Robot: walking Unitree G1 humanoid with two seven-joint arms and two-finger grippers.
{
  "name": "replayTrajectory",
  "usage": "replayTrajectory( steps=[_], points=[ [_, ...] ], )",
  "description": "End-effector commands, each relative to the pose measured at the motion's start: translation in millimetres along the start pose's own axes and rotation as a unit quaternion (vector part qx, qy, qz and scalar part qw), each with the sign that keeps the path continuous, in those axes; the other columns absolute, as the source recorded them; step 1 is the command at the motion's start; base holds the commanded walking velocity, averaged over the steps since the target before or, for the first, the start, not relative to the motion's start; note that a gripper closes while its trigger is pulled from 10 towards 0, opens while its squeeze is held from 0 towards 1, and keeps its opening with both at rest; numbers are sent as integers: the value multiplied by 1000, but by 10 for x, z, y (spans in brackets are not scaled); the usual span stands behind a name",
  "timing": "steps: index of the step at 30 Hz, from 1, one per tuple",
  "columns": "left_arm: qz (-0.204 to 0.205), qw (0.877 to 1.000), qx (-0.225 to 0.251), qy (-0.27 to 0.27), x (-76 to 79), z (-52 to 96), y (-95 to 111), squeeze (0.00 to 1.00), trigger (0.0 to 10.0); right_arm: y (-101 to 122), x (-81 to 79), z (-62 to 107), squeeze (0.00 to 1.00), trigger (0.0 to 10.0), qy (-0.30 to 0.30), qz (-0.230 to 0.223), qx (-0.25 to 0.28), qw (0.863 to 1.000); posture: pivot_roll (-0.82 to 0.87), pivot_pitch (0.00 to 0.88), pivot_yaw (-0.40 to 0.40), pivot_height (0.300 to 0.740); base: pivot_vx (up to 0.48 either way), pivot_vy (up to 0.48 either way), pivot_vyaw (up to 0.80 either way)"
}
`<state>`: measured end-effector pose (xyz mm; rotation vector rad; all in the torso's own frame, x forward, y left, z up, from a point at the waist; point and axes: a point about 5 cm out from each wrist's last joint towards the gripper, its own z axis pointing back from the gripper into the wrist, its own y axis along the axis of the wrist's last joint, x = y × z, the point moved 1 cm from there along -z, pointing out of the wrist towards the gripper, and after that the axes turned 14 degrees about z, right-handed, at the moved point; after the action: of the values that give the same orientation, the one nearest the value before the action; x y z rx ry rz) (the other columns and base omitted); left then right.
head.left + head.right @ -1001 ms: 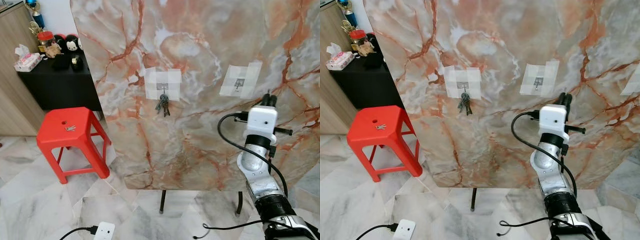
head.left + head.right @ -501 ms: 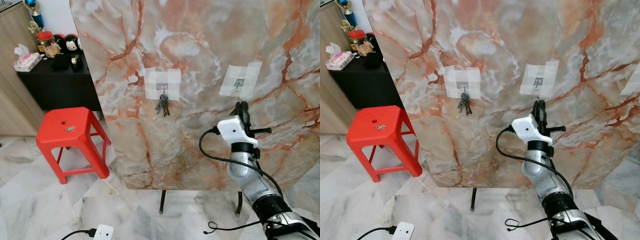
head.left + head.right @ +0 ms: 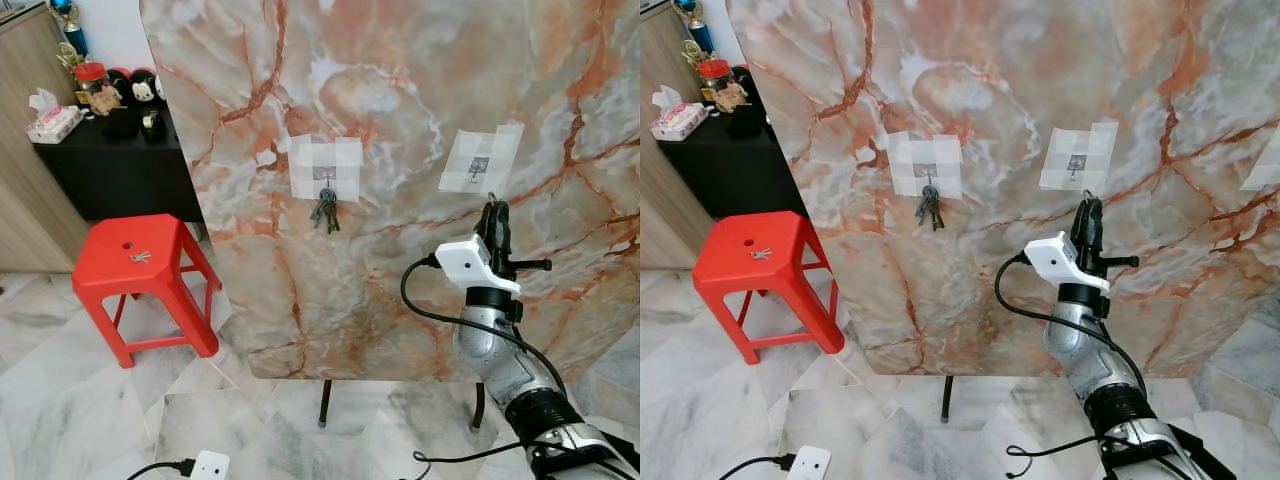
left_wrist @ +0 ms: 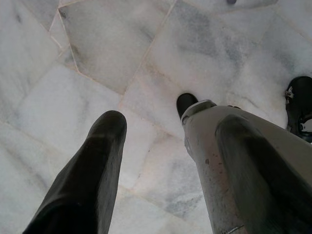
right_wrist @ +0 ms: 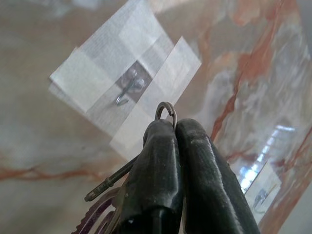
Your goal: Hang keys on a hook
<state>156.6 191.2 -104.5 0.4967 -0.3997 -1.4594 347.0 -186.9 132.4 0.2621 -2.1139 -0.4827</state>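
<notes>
A marble board [image 3: 400, 90] stands upright with small metal hooks taped to it. A bunch of keys [image 3: 325, 209] hangs from the left hook [image 3: 325, 173]. The middle hook [image 3: 480, 166] is bare. My right gripper [image 3: 492, 212] points up just below the middle hook and is shut on a second set of keys. In the right wrist view their ring [image 5: 165, 110] sticks out past the fingertips, close under the hook [image 5: 125, 93]. My left gripper [image 4: 165, 131] hangs open over the marble floor.
A red plastic stool [image 3: 145, 268] stands left of the board, with a small set of keys [image 3: 140, 257] on its seat. A black cabinet [image 3: 110, 165] with small items is behind it. The white camera housing [image 3: 208, 466] and cable of my left arm show at the bottom edge.
My right gripper has swung left and tilted, bringing its tips with the key ring up under the middle hook. The other keys and the stool have not moved.
</notes>
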Motion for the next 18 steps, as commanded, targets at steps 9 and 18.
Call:
replayTrajectory(
  steps=[9, 18],
  points=[
    [-5, 1000, -9, -1, 17, 2, -29, 0, 10000, 52, 29, -163, 0, 10000, -5, 7, 2, 1000, -85, 22, 3, 740, 0, 0, 0],
    [-4, 1000, -10, 1, 35, 6, -51, 0, 10000, 116, 33, -256, 0, 10000, -8, 11, 5, 1000, -82, 21, 3, 740, 0, 0, 0]
  ],
)
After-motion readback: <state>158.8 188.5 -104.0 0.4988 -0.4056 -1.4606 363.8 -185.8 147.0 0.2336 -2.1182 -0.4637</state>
